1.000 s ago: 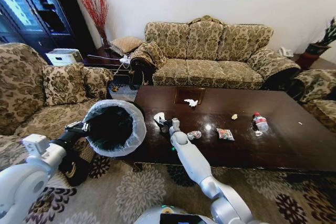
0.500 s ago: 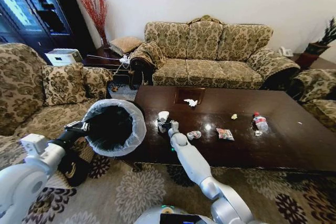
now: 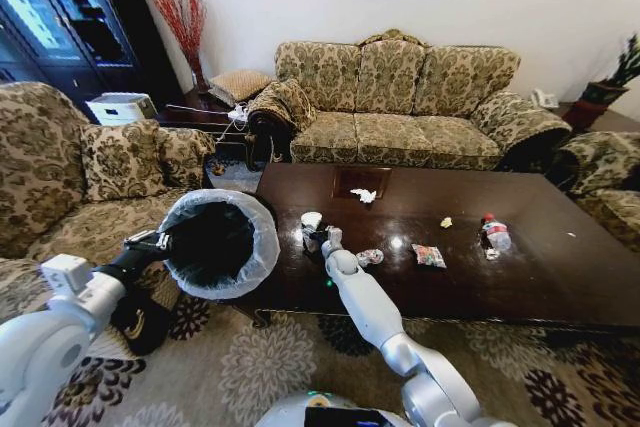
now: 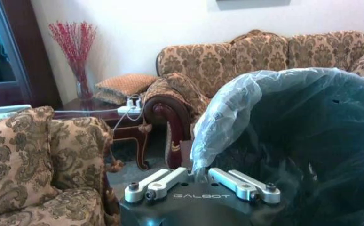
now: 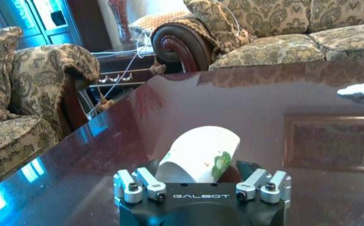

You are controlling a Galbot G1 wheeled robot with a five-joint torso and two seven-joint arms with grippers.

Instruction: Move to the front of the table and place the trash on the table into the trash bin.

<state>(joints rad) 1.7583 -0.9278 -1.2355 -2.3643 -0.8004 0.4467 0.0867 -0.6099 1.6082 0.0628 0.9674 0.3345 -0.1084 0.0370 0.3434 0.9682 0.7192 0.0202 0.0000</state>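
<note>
My right gripper (image 3: 318, 238) is over the near left part of the dark brown table (image 3: 540, 277), closing on a white paper cup (image 3: 311, 220). In the right wrist view the cup (image 5: 198, 153), marked with a green print, sticks out between the fingers of the right gripper (image 5: 201, 178). The black trash bin (image 3: 220, 242) with its white bag hangs off the table's left end. My left gripper (image 3: 150, 244) holds it there, shut on the bagged rim (image 4: 198, 181). More trash lies on the table: a tissue (image 3: 363, 195), two wrappers (image 3: 429, 255), a yellow scrap (image 3: 446, 222) and a bottle (image 3: 494, 233).
Patterned sofas (image 3: 400, 97) stand behind the table and along the left (image 3: 90, 177). A side table (image 3: 205, 107) with cables fills the corner. A potted plant (image 3: 615, 77) is at the far right. Floral carpet (image 3: 270, 357) lies in front.
My right gripper has shifted slightly right with the cup, and the cup now lies turned on its side. The left arm and bin have stayed put.
</note>
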